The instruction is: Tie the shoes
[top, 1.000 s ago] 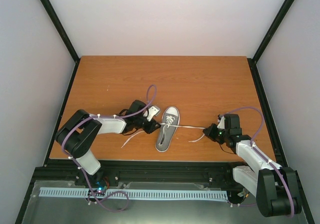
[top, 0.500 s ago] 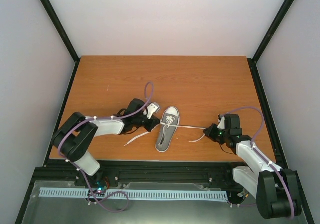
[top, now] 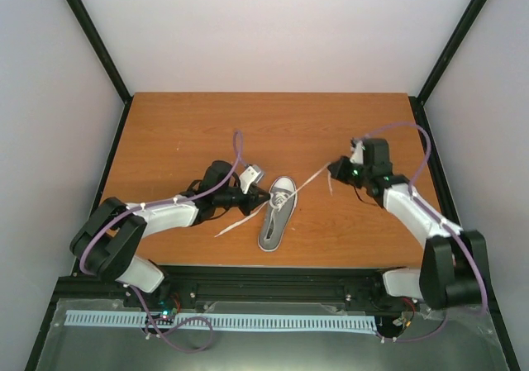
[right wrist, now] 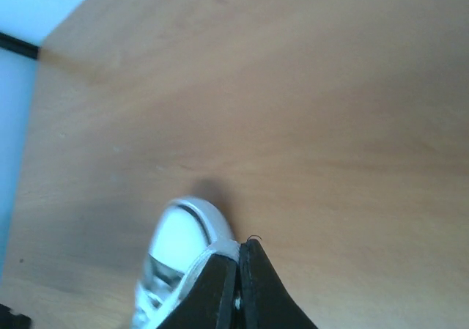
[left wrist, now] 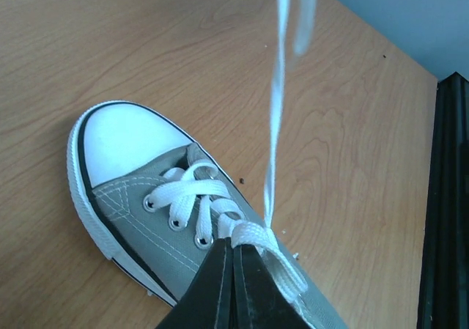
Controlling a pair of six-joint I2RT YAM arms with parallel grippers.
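The grey sneaker (top: 274, 222) with white toe cap lies on the wooden table, toe pointing away from me. My left gripper (top: 264, 198) is shut, its tips (left wrist: 234, 245) raised above the left edge of the sneaker (left wrist: 139, 223), at a loop of white lace. One lace (left wrist: 272, 124) rises taut from there to my right gripper (top: 335, 170), which is shut on that lace (right wrist: 199, 265) above the table, to the right of the toe cap (right wrist: 178, 242). The other lace end (top: 240, 224) lies loose on the table to the left of the shoe.
The wooden table (top: 207, 131) is ringed by black frame rails, one showing in the left wrist view (left wrist: 447, 197). Purple cables arch over both arms (top: 238, 152). Pale walls close in the back and sides.
My right gripper has moved from the near right back and left, pulling its lace up and taut. My left gripper has moved up, still at the shoe's laces.
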